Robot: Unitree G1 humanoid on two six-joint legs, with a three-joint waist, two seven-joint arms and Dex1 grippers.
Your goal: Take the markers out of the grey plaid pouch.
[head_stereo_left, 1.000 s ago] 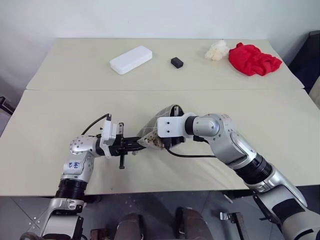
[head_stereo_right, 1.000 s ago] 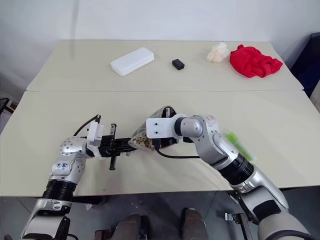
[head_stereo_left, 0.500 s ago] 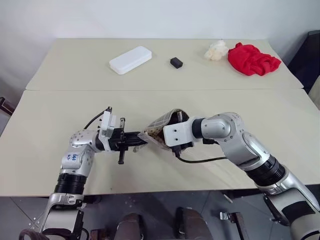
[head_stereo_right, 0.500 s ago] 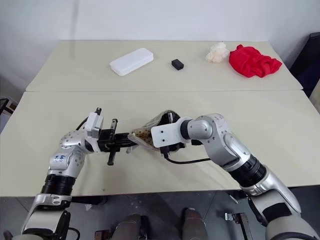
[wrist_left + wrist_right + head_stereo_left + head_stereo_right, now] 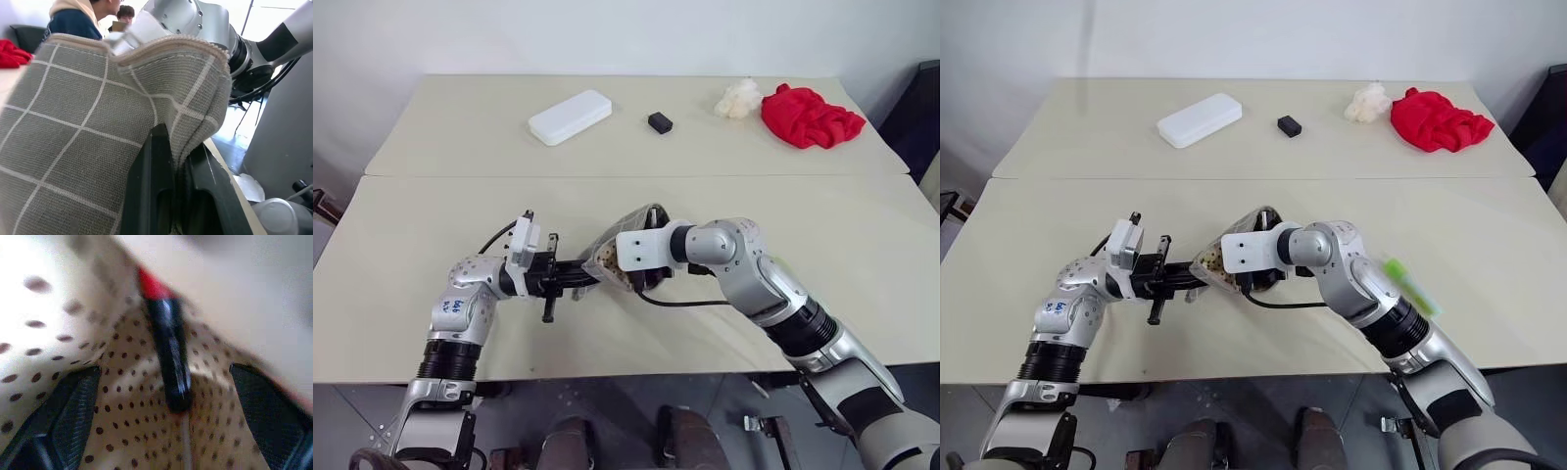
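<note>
While left claw (image 5: 178, 196) pinches pouch (image 5: 98, 127) edge, right claw (image 5: 166, 431) straddles dark marker (image 5: 168, 357).

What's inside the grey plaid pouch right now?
Inside the grey plaid pouch, a dark marker with a red tip lies between the open right gripper fingers. The rest is hidden.

The pouch (image 5: 625, 247) hung between the left hand (image 5: 590, 277) and right hand (image 5: 166, 421), a marker (image 5: 168, 360) inside it, above the bench's (image 5: 431, 206) near half.
</note>
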